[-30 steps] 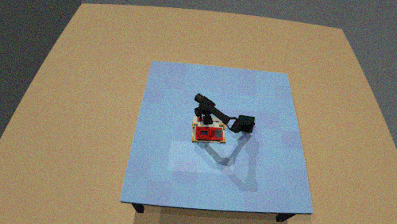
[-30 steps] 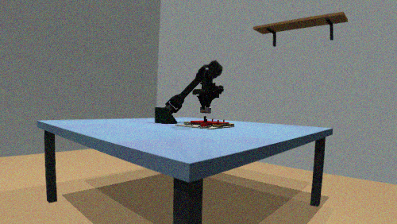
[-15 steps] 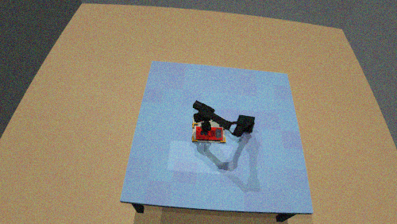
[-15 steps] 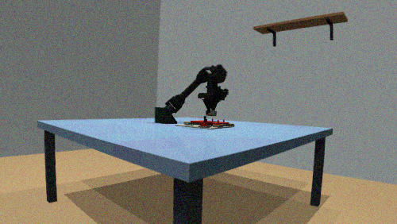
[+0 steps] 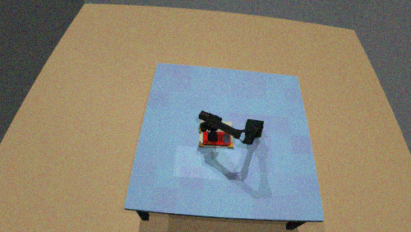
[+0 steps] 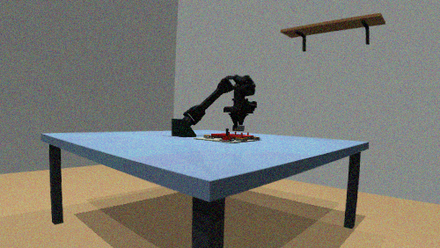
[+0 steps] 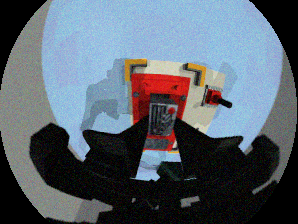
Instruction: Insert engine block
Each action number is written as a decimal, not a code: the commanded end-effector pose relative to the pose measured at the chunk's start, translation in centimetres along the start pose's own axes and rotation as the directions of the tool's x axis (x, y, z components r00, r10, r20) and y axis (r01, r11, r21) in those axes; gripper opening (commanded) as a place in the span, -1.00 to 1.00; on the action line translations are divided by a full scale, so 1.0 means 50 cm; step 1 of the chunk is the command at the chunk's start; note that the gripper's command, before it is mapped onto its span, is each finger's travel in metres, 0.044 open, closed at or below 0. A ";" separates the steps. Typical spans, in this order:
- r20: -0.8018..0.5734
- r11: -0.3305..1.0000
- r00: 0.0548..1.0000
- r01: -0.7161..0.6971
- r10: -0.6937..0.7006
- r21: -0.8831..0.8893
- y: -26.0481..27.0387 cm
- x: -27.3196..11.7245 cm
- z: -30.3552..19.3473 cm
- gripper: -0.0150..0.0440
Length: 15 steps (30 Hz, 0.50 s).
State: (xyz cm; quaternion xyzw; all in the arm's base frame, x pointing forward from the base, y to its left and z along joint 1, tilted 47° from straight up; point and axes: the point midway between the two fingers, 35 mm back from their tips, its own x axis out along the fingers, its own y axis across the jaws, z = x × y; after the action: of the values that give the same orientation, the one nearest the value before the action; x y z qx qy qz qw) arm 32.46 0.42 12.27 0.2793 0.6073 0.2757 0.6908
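The engine block (image 7: 163,120) (image 6: 238,128), a small grey block with a detailed top and a red round spot, is between my fingertips. My gripper (image 7: 161,118) (image 6: 238,125) is shut on it. The red car body (image 7: 159,83) (image 5: 222,139) (image 6: 216,135) lies below. In the exterior view the block is held a little above the car body. In the wrist view it covers most of the dark opening (image 7: 160,97), whose far edge shows beyond it. The rib and the block's slot side cannot be made out. In the top view the arm hides the block.
The car body sits on a cream board (image 7: 199,120) (image 5: 227,124) with yellow corner brackets (image 7: 196,68). A small red part with a black lever (image 7: 224,102) stands on the board, right of the car body in the wrist view. The arm's base (image 5: 255,128) (image 6: 182,127) stands nearby on the blue table (image 5: 267,99).
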 end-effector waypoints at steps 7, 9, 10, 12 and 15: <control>0.000 1.000 1.000 -0.003 0.003 0.012 0.005 0.002 0.002 0.04; 0.000 1.000 1.000 -0.003 0.003 0.012 0.005 0.002 0.002 0.04; 0.000 1.000 1.000 -0.003 0.003 0.012 0.005 0.002 0.002 0.04; 0.000 1.000 1.000 -0.003 0.003 0.012 0.005 0.002 0.002 0.04; 0.000 1.000 1.000 -0.003 0.003 0.012 0.005 0.002 0.002 0.04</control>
State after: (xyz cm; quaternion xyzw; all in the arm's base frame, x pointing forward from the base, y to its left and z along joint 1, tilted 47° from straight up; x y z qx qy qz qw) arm 32.49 0.62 12.33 0.2832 0.6093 0.2731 0.6885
